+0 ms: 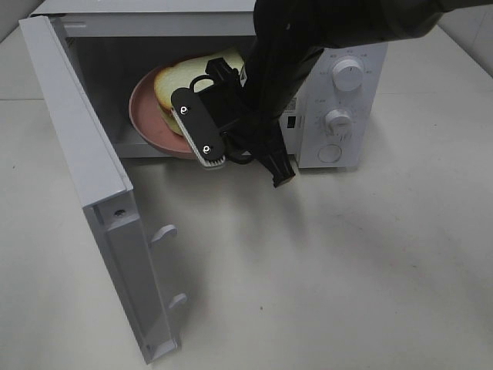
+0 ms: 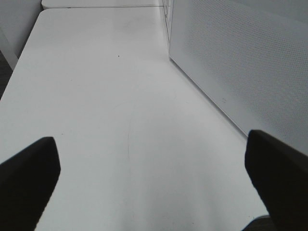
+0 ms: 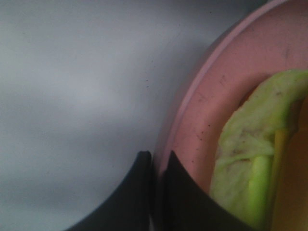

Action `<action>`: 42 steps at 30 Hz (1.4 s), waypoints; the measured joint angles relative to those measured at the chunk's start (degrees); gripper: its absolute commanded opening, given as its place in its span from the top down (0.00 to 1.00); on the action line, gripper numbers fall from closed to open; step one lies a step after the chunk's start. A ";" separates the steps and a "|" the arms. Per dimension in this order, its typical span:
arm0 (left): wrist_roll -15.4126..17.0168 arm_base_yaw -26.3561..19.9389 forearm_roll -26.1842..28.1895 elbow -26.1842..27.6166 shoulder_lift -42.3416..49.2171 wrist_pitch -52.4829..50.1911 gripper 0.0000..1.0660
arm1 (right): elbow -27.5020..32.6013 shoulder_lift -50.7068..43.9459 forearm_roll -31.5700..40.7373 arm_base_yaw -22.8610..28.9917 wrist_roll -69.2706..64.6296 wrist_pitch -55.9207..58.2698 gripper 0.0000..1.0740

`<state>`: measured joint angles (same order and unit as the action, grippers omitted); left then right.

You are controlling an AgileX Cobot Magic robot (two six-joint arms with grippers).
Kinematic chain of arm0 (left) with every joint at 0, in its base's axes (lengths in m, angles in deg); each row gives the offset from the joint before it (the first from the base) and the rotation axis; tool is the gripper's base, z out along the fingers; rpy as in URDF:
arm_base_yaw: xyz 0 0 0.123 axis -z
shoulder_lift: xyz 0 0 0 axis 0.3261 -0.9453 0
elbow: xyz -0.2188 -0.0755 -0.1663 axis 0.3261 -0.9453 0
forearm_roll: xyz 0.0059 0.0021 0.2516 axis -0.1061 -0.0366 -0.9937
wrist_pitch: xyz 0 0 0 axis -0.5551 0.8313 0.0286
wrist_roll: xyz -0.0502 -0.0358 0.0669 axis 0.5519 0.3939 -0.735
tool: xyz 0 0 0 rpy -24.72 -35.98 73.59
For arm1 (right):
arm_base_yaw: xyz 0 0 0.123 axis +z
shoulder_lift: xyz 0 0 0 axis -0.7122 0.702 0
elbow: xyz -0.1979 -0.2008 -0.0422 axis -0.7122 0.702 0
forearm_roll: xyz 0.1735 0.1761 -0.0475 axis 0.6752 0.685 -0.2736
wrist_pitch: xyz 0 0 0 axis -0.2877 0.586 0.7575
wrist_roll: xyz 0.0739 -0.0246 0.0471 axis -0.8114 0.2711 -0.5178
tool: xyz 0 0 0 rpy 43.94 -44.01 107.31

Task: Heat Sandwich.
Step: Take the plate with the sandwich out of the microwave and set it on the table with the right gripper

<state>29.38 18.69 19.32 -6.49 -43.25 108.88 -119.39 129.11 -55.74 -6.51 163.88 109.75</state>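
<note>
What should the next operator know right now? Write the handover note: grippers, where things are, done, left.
Right gripper: shut on the rim of the pink plate, reaching into the microwave.
Left gripper: open, holding nothing, over bare table beside the microwave's outer wall.
Sandwich: lying on the plate; the plate sits in the cavity, its front edge near the opening.
Door: swung wide open.
Done: door opened, plate with sandwich brought into the cavity.
Left: release the plate, pull the right arm clear, close the door, set the dials to heat.
</note>
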 measured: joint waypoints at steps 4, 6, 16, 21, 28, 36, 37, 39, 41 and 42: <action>0.00 0.00 0.00 0.00 0.00 0.00 0.06 | 3.27 -2.35 0.11 0.00 0.29 -1.20 1.00; 0.00 0.00 0.00 0.00 0.00 0.00 0.06 | 6.02 -4.41 0.23 0.06 0.52 -1.89 1.00; 0.00 0.00 0.00 0.00 0.00 0.00 0.06 | 14.50 -10.49 1.72 0.17 0.86 -3.61 1.00; 0.00 0.00 0.00 0.00 0.00 0.00 0.06 | 18.45 -13.29 2.23 0.17 0.86 -4.18 1.00; 0.00 0.00 0.00 0.00 0.00 0.00 0.06 | 24.69 -17.70 2.41 0.17 0.74 -4.30 1.00; 0.00 0.00 0.00 0.00 0.00 0.00 0.06 | 30.71 -23.32 2.75 0.17 0.00 -4.30 1.00; 0.00 0.00 0.00 0.00 0.00 0.00 0.06 | 31.51 -24.06 2.75 0.17 -0.06 -4.30 1.00; 0.00 0.00 0.00 0.00 0.00 0.00 0.06 | 32.89 -25.50 2.81 0.17 -0.23 -4.30 1.00; 0.00 0.00 0.00 0.00 0.00 0.00 0.06 | 34.26 -26.99 2.81 0.17 -0.69 -4.30 1.00; 0.00 0.00 0.00 0.00 0.00 0.00 0.06 | 34.95 -27.67 2.81 0.17 -1.38 -4.30 1.00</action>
<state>29.38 18.69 19.32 -6.49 -43.25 108.88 -84.44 101.43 -52.93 -6.34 162.50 105.45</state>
